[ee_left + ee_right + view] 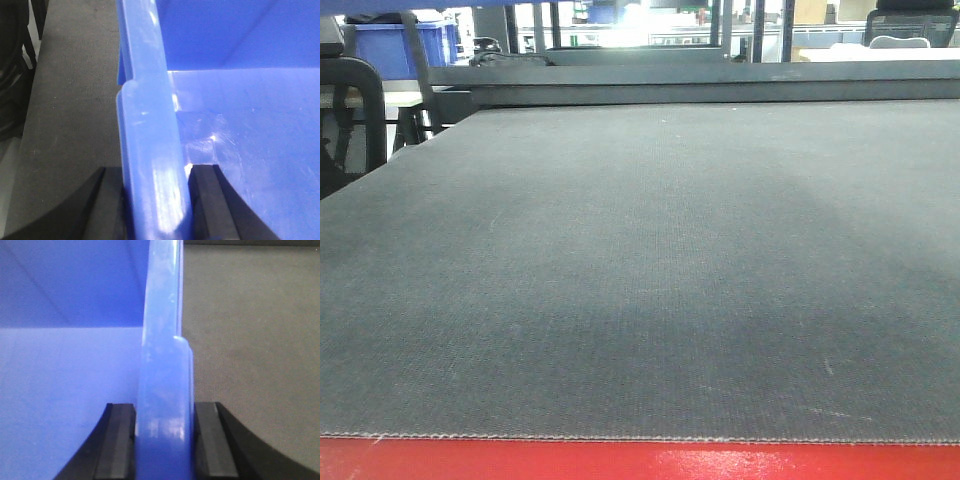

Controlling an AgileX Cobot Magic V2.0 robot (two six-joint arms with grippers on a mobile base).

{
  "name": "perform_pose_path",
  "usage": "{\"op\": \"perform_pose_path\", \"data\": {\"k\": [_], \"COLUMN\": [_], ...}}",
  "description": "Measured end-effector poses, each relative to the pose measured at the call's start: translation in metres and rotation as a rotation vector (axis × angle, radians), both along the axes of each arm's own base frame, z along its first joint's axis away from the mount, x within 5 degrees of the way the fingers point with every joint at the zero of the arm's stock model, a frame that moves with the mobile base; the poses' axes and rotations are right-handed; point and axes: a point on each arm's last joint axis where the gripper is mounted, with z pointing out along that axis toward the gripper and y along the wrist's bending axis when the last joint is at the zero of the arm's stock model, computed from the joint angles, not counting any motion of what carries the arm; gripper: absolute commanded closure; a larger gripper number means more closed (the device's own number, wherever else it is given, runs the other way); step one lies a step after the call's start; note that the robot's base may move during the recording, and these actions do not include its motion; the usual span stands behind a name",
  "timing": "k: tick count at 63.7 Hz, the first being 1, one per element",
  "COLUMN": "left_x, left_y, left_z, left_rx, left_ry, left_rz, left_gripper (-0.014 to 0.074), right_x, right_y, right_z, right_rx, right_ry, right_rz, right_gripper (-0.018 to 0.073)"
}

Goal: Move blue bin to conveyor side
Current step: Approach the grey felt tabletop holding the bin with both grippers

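Stretching across the front view, the black woven conveyor belt point(640, 270) meets a red border strip point(640, 462); smaller blue bins point(400, 45) stand far behind. At the left wrist, the left gripper point(156, 200) clamps the blue bin point(250, 130) by its rim, bare glossy floor showing inside, belt alongside. At the right wrist, the right gripper point(165, 440) pinches a rim likewise, beside the belt.
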Motion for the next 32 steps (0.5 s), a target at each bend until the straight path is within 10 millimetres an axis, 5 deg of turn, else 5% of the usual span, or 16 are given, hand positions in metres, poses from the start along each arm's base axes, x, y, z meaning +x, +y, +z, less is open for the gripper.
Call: {"op": "perform_pose_path", "data": {"k": [32], "left_x": [0.0017], "left_y": [0.0003], "left_z": [0.0026], "left_rx": [-0.003], "left_ry": [-0.033], "left_rz": [0.005], "left_gripper": [0.0615], "right_x": [0.0000], "right_y": [0.0000], "right_z": [-0.0001], "right_rx": [0.000], "right_ry": [0.001], "right_rz": [0.000], "right_gripper": [0.0638]}}
